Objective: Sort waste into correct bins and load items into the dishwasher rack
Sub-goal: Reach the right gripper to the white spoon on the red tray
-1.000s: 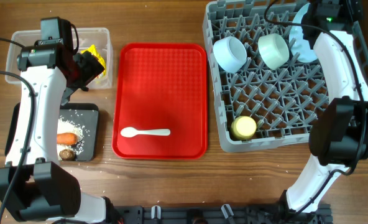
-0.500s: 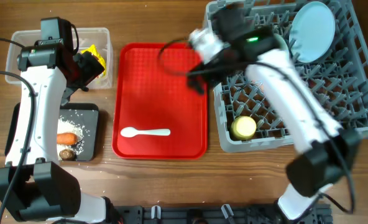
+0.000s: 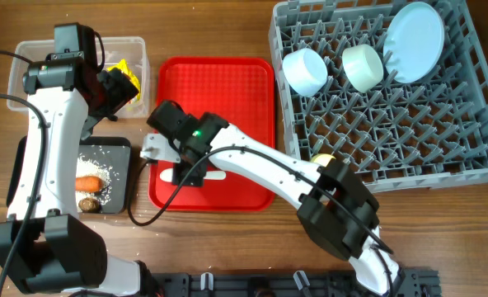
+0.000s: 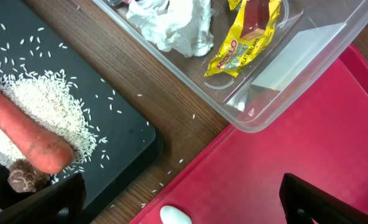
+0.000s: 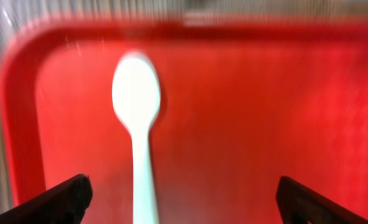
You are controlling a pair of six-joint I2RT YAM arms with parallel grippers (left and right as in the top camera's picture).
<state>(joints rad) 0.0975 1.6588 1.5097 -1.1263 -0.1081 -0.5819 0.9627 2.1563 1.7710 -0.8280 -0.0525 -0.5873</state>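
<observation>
Hovering at nine o'clock, the left gripper (image 4: 183,199) hangs empty, fingers spread wide, over the gap between the clear tub (image 4: 296,68), which keeps tissue (image 4: 171,25) and wrappers (image 4: 246,31), and the black tray (image 3: 121,195), which takes carrot (image 3: 88,182) and rice (image 3: 96,161): food apart from paper. At six o'clock the white spoon (image 5: 137,99) lies flat on the red tray (image 3: 227,91). The right gripper (image 5: 187,199) is lined up above it, wide open and holding nothing, likely to straddle the handle. At three o'clock the rack (image 3: 409,140) props the bowls (image 3: 304,71) and the plate (image 3: 414,41) between pegs.
</observation>
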